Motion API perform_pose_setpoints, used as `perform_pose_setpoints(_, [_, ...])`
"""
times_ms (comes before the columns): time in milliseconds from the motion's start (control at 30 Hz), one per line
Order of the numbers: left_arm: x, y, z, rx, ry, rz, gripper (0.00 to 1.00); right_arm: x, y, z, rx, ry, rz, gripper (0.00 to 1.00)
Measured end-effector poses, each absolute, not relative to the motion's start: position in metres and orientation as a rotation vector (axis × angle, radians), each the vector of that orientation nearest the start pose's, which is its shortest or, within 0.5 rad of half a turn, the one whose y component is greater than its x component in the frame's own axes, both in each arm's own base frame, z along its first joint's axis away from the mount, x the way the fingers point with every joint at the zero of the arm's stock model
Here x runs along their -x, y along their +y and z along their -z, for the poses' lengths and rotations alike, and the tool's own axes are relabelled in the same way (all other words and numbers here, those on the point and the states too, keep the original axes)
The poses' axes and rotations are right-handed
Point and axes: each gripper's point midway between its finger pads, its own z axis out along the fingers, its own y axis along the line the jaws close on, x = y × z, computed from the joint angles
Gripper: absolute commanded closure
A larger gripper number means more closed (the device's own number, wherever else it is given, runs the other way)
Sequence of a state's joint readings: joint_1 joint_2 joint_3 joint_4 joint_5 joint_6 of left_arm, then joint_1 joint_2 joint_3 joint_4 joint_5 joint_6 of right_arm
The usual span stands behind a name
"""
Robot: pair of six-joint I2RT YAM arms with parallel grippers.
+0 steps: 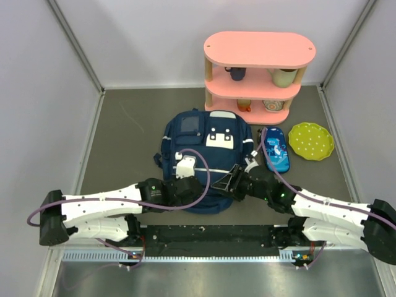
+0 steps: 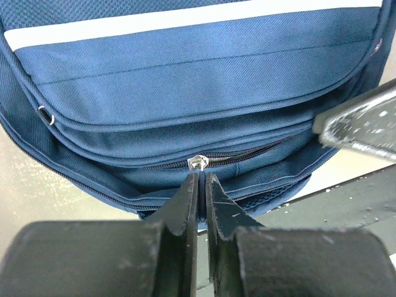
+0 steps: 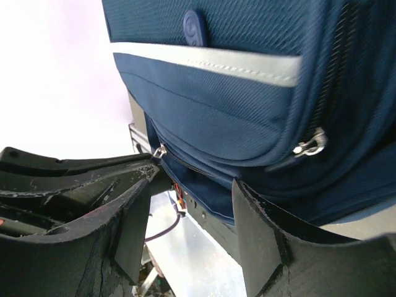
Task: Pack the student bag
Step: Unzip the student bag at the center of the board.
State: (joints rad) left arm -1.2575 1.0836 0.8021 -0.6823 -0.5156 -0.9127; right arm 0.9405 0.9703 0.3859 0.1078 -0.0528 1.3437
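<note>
The student bag [image 1: 204, 154] lies at the middle of the tabletop [image 1: 130, 124], long axis near-to-far. At its near end we see the left hand [image 2: 201, 179] pinched on the zipper pull [image 2: 197, 162]; the right hand [image 3: 192, 185], open and empty, sits alongside.

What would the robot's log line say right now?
left gripper: shut on zipper pull | right gripper: open, beside student bag

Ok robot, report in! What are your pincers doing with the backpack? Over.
Left pincer shut on zipper pull. Right pincer open, beside the student bag. Zipper looks partly open. Pencil case alongside, not blocking.
</note>
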Motion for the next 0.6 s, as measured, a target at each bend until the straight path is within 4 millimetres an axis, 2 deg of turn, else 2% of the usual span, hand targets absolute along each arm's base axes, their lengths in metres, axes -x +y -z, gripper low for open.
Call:
perform_pose_setpoints(167, [-0.138, -0.242, -0.129, -0.232, 2.376, 0.387, 1.0, -0.138, 0.3, -0.12, -0.433, 2.382, -1.35, 0.45])
perform_pose_setpoints(467, [-0.137, -0.245, -0.13, -0.265, 2.368, 0.382, 1.0, -0.137, 0.308, -0.112, -0.541, 2.384, -1.334, 0.47])
perform_pose_setpoints(533, [-0.136, -0.248, -0.131, -0.278, 2.361, 0.393, 1.0, -0.14, 0.308, -0.112, -0.576, 2.367, -1.331, 0.5])
perform_pose_setpoints(600, [-0.136, -0.251, -0.132, -0.286, 2.352, 0.405, 1.0, -0.144, 0.309, -0.11, -0.608, 2.345, -1.333, 0.63])
